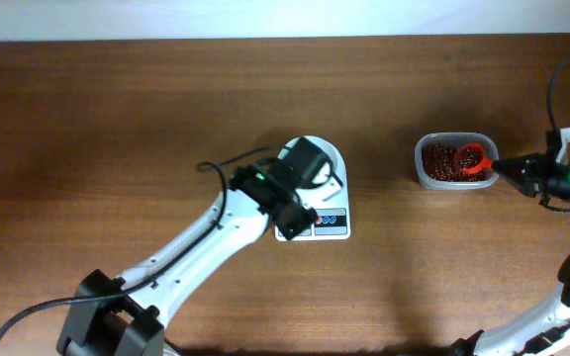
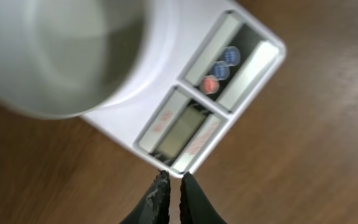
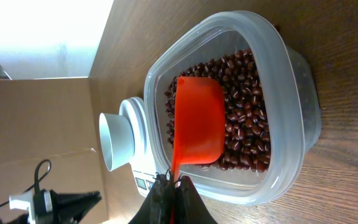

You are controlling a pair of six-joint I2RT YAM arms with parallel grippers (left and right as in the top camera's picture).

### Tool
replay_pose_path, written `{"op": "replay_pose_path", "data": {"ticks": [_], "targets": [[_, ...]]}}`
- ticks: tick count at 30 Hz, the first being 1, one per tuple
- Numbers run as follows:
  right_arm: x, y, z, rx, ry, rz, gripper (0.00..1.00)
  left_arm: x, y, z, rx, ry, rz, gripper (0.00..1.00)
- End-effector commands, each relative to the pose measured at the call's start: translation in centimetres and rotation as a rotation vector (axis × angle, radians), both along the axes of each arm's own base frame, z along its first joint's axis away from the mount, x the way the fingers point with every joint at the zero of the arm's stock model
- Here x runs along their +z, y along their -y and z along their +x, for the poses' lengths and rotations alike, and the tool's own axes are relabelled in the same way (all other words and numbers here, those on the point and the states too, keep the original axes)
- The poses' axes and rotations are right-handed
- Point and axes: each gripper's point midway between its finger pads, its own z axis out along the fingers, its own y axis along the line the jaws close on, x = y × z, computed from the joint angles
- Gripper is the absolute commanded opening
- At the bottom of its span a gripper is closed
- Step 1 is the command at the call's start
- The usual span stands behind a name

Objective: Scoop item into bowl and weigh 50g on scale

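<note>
The white scale (image 1: 332, 225) sits mid-table with the white bowl (image 1: 327, 156) on it, mostly hidden under my left arm. In the left wrist view the bowl (image 2: 61, 50) looks empty, and the scale's display (image 2: 182, 130) and round buttons face the fingers. My left gripper (image 2: 174, 178) hovers at the scale's front corner, open by a narrow gap with nothing in it. At the right, my right gripper (image 3: 173, 182) is shut on the handle of a red scoop (image 3: 197, 121). The scoop's cup lies in the dark reddish-brown beans (image 3: 250, 134).
The beans fill a clear plastic tub (image 1: 451, 183) right of the scale, also visible in the right wrist view as the tub (image 3: 291, 81). The left arm (image 1: 196, 247) crosses the table's front left. Black cables run near the right edge (image 1: 552, 89).
</note>
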Motion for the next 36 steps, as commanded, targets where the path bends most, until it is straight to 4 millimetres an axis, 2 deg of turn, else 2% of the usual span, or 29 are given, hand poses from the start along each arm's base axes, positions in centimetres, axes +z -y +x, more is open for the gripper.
{"op": "replay_pose_path", "data": {"ticks": [1, 4, 11, 15, 18, 23, 26, 29, 31, 36], "targets": [[-0.1, 0.1, -0.1, 0.001, 0.011, 0.004, 0.04, 0.4, -3.5, 2.8, 0.145, 0.018, -0.016, 0.1], [-0.1, 0.1, -0.1, 0.001, 0.011, 0.004, 0.04, 0.5, -6.9, 4.9, 0.255, 0.029, -0.022, 0.1], [-0.1, 0.1, -0.1, -0.001, 0.008, 0.006, 0.04, 1.4, -13.1, 9.3, 0.447, 0.118, -0.062, 0.04], [-0.1, 0.1, -0.1, -0.001, 0.008, 0.006, 0.04, 1.7, -14.6, 10.0, 0.487, 0.138, -0.069, 0.03], [-0.1, 0.1, -0.1, -0.001, 0.009, 0.005, 0.04, 1.6, -14.8, 10.0, 0.492, 0.137, -0.069, 0.01], [-0.1, 0.2, 0.0, -0.001, 0.016, -0.001, 0.04, 1.7, -13.4, 9.8, 0.462, 0.109, -0.137, 0.0], [-0.5, 0.3, -0.1, 0.003, 0.002, -0.019, 0.04, 1.7, -11.5, 8.9, 0.416, 0.041, -0.229, 0.0], [-0.5, 0.4, -0.1, 0.003, 0.006, -0.02, 0.04, 1.3, -10.2, 7.4, 0.381, -0.019, -0.235, 0.0], [-0.5, 0.4, -0.1, 0.003, 0.006, -0.021, 0.04, 1.0, -7.4, 5.2, 0.227, -0.059, -0.208, 0.0], [-0.5, 0.4, 0.0, 0.003, 0.006, -0.021, 0.04, 0.3, -1.5, 1.9, -0.039, -0.059, -0.146, 0.0]]}}
